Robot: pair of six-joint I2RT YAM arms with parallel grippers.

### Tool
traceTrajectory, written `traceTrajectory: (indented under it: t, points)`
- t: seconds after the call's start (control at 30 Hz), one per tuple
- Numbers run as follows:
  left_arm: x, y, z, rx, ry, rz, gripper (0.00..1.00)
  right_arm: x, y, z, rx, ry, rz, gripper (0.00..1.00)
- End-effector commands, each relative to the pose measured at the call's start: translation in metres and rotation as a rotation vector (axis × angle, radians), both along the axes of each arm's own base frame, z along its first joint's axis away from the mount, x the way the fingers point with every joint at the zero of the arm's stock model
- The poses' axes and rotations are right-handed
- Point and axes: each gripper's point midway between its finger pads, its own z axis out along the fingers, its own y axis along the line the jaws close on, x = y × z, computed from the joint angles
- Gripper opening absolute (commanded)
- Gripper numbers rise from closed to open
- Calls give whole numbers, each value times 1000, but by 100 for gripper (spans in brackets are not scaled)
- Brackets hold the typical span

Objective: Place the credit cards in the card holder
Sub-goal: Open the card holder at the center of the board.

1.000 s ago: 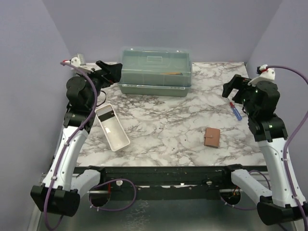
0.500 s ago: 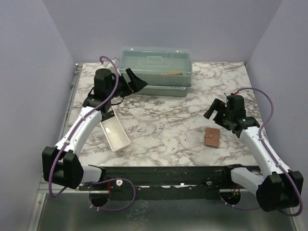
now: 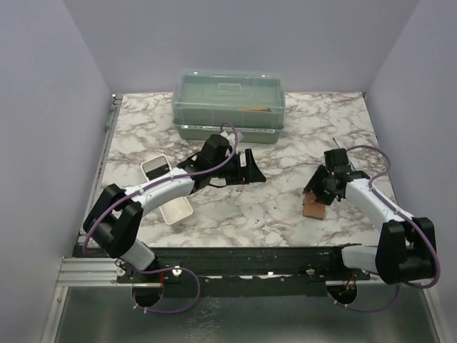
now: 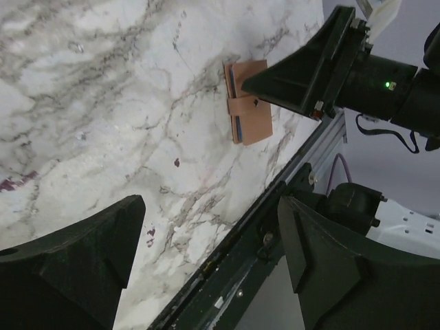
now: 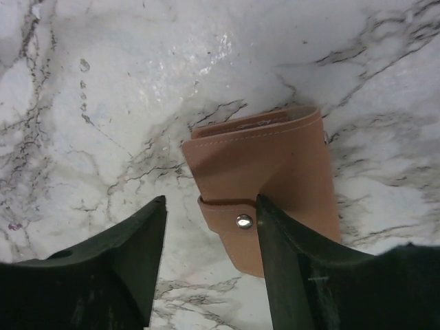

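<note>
The card holder (image 5: 275, 172) is a small brown folded wallet with a snap tab (image 5: 243, 221), lying shut on the marble at the right front (image 3: 312, 209). My right gripper (image 5: 212, 206) hangs low over it, open. One finger (image 5: 103, 275) is over bare marble and the other (image 5: 323, 275) over the wallet, with the tab between them. My left gripper (image 4: 210, 227) is open and empty above the table's middle (image 3: 255, 170), and sees the wallet (image 4: 247, 103) with bluish edges. I cannot make out the credit cards; something black lies in the white tray (image 3: 158, 168).
A large translucent green lidded box (image 3: 230, 103) stands at the back centre. The long white tray (image 3: 176, 213) lies at the left front, partly under my left arm. The table's black front rail (image 4: 254, 261) runs close below the left gripper.
Both arms came down from raised poses at the sides. The left one stretched to the table's middle, the right one dropped onto the wallet. The right jaws have narrowed.
</note>
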Motion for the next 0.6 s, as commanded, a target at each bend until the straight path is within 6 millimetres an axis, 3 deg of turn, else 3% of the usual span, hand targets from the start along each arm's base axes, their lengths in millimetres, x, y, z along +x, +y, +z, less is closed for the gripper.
traceTrajectory:
  t: [0.0, 0.13, 0.23, 0.3, 0.37, 0.4, 0.57]
  points:
    - [-13, -20, -6, -102, 78, -29, 83, -4, 39, -23, 175, 42, 108, 52]
    - [-11, -18, -18, -85, 96, 0, 79, 4, 96, -14, 438, -23, 251, 50]
    - [-10, -14, -21, -76, 96, 23, 78, 10, 131, 17, 678, -126, 338, 50]
    - [-10, -14, -25, -72, 104, 27, 76, 13, 142, 36, 758, -184, 393, 50]
    - [-9, -15, -28, -65, 112, 29, 74, 16, 142, 41, 735, -191, 424, 51]
    - [-9, -16, -31, -62, 120, 28, 73, 18, 134, 34, 666, -172, 416, 53]
    - [-17, -31, -48, -69, 216, -39, 59, 21, 62, -14, 190, -20, 271, 56]
